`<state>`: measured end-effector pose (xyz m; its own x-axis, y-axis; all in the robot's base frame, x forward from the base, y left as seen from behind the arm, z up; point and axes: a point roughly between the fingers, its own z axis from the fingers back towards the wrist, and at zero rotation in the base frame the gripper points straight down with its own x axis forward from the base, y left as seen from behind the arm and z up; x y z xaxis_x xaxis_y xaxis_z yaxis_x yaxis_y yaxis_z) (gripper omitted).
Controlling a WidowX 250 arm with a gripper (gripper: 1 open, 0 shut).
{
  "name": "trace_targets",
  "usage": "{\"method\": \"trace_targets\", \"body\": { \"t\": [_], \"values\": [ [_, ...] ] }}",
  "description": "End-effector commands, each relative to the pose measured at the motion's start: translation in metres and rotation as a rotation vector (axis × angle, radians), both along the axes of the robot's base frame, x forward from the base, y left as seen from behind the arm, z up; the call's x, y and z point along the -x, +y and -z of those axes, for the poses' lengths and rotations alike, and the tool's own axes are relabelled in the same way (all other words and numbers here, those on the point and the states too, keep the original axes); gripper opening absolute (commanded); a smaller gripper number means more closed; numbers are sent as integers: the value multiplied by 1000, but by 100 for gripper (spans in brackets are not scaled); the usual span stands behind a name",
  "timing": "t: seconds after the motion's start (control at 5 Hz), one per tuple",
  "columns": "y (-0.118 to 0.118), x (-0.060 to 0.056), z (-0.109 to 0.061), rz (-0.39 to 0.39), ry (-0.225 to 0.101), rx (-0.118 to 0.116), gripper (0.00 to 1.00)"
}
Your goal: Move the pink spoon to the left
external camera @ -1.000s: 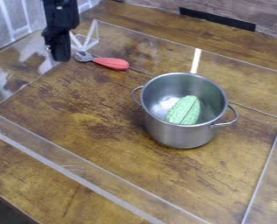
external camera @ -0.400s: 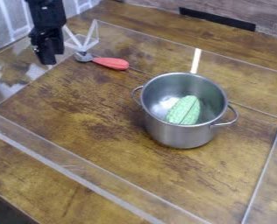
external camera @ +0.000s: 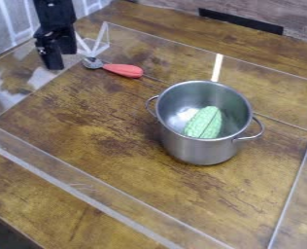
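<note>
The pink spoon (external camera: 122, 70) lies flat on the wooden table (external camera: 79, 136) at the back left, its metal-tipped end pointing left. My black gripper (external camera: 55, 54) hangs to the left of the spoon and apart from it. Its fingers are spread open with nothing between them. Just behind the spoon, the pale edges of the clear plastic wall's corner stand up from the table.
A steel pot (external camera: 183, 142) with two side handles stands right of centre, holding a green ribbed item (external camera: 206, 123). Low clear plastic walls (external camera: 79, 191) fence in the work area, with a front rail running diagonally across the lower left.
The gripper was shut at the spoon's left end. It has since opened and drawn back to the left and slightly up. The spoon stays where it lay.
</note>
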<state>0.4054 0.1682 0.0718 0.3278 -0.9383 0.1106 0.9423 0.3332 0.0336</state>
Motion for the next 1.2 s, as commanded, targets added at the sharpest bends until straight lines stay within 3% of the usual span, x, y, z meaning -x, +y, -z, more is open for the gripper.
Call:
{"method": "trace_targets", "body": {
  "t": [0.0,0.2,0.4,0.6,1.0],
  "values": [
    [15,-6,-23,-23,-77,-16,100],
    [18,-7,-18,-20,-82,3,100],
    [17,-7,-15,-22,-80,22,0],
    [20,-8,-13,-20,-73,40,100],
    [21,-9,-10,-21,-57,73,100]
  ]
}}
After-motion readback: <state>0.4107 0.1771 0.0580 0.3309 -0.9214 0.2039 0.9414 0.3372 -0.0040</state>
